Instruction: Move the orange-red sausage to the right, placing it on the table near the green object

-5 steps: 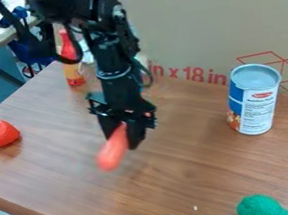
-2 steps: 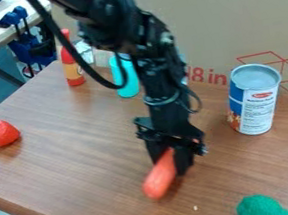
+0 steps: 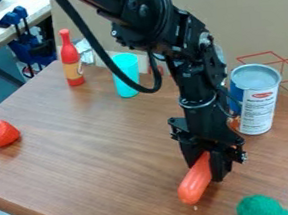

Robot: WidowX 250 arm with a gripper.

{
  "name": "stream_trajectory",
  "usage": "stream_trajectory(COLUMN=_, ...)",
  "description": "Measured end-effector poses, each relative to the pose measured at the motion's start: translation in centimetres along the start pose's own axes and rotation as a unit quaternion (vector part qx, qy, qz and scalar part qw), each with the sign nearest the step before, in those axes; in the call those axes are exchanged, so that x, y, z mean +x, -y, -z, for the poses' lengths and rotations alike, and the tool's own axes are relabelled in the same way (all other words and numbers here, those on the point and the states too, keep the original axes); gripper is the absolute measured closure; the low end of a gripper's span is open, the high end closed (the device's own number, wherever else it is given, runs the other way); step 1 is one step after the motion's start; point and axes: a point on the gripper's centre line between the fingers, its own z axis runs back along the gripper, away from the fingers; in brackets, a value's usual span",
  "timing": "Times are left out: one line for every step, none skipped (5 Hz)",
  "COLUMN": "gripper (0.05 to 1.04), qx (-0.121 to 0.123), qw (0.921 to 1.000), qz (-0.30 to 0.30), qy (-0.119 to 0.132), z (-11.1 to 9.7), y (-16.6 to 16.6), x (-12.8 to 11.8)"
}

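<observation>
The gripper [image 3: 208, 170] is clamped on the sausage [image 3: 194, 183], gripping its upper part over the table [image 3: 100, 161]; the free end slants down toward 7 o'clock. The sausage looks light, smooth and perhaps slightly slippery, probably firm plastic or rubber that would not break easily. A hold across its narrow width, near the middle, would likely balance best; the present grip leaves the long lower end prone to swivel.

From the gripper, the strawberry [image 3: 4, 133] lies well apart at 10 o'clock. The bottle [image 3: 72, 59] stands upright at 11 o'clock, with the cup [image 3: 127, 64] nearer, also toward 11, partly behind the arm's cable [image 3: 89, 34]. The green thing [image 3: 260, 207] is at 5 o'clock. The can [image 3: 260, 106], upright at 1 o'clock, seems the chief obstacle to the right, with cardboard [image 3: 256, 20] behind.
</observation>
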Motion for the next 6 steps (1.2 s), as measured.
stream_trajectory(gripper=0.515, qx=0.018, qw=0.9992, qz=-0.029, qy=-0.019, z=0.8, y=-1.4, x=-0.5)
stream_trajectory(gripper=0.515, qx=0.027, qw=0.9977, qz=-0.057, qy=-0.024, z=0.5, y=-3.1, x=-0.8)
stream_trajectory(gripper=0.462, qx=0.027, qw=0.9973, qz=-0.062, qy=-0.029, z=0.6, y=-4.2, x=-1.0)
stream_trajectory(gripper=0.16, qx=0.016, qw=0.9982, qz=-0.053, qy=-0.023, z=0.9, y=-3.8, x=-1.0)
stream_trajectory(gripper=0.071, qx=0.012, qw=0.9985, qz=-0.046, qy=-0.025, z=0.9, y=-3.1, x=-1.0)
stream_trajectory(gripper=0.074, qx=0.019, qw=0.9988, qz=-0.043, qy=-0.01, z=-0.3, y=-2.8, x=-0.7)
